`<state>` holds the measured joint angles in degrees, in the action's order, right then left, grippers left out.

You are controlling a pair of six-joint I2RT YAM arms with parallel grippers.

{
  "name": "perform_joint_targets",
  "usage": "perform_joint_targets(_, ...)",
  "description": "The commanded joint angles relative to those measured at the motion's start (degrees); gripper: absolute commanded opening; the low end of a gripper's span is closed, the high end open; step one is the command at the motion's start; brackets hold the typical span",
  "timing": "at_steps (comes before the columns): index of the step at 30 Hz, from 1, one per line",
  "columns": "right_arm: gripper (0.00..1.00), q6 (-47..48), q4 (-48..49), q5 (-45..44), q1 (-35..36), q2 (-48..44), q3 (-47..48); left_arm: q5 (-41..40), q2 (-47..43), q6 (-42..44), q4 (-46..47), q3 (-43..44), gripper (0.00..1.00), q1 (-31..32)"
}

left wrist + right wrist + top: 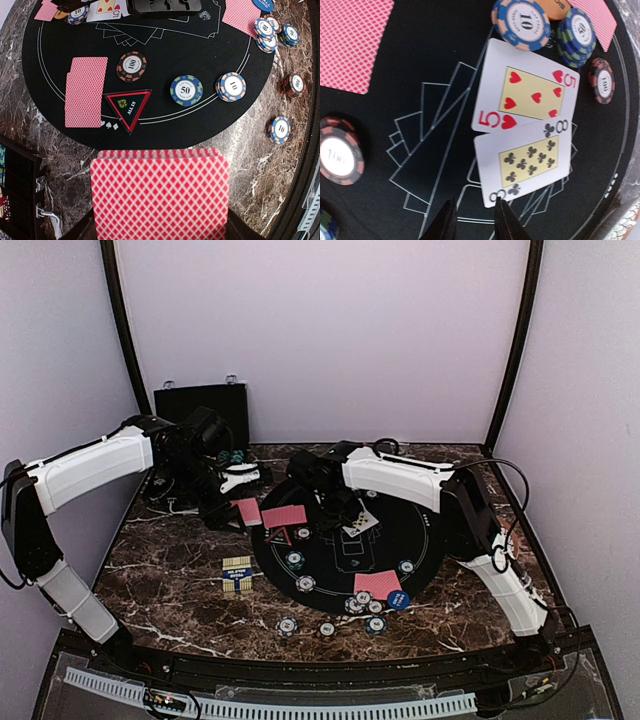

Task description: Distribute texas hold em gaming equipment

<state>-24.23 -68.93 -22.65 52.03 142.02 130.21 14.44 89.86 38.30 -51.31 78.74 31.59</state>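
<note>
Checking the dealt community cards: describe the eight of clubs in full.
The eight of clubs lies face up and flat on the black mat. It is a white card with a cream panel of black pips. Its long edge meets the five of hearts; which overlaps is unclear. The right gripper stands open at its near corner.

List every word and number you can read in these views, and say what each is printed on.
"ALL IN": triangular marker.
"100": black-and-orange chip.
"50": blue-and-green chip.
"10": blue-and-peach chip stack.
"5": five of hearts.
"8": eight of clubs.
The fine lettering around the chip rims is too small to read.
</note>
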Motion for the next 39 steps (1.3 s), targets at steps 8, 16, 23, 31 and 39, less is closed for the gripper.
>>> perform_joint_targets(8,0.43,-5.12,21.85,28.39,-8.53,-13.09,-17.64,1.22,-1.86,0.02,-1.64,1.11,0.0,-0.34)
perform_joint_targets(16,0.44,-4.31,28.86,40.18,-15.07,-22.0,-35.31,1.36,-2.12,0.04,-1.18,0.55,0.0,-0.4)
perform_joint_targets(23,0.4,-5.02,33.17,43.58,-15.82,-22.8,-42.83,1.7,-1.82,0.02,-1.21,0.9,0.0,-0.35)
perform_joint_targets(31,0.31,-5.83,35.03,45.88,-15.81,-19.41,-41.22,1.72,-1.45,-0.15,-1.68,1.57,0.0,-0.37)
perform_joint_targets(39,0.28,-6.11,35.81,46.21,-15.8,-16.45,-40.16,1.44,-1.43,0.01,-1.86,2.0,0.0,-0.39)
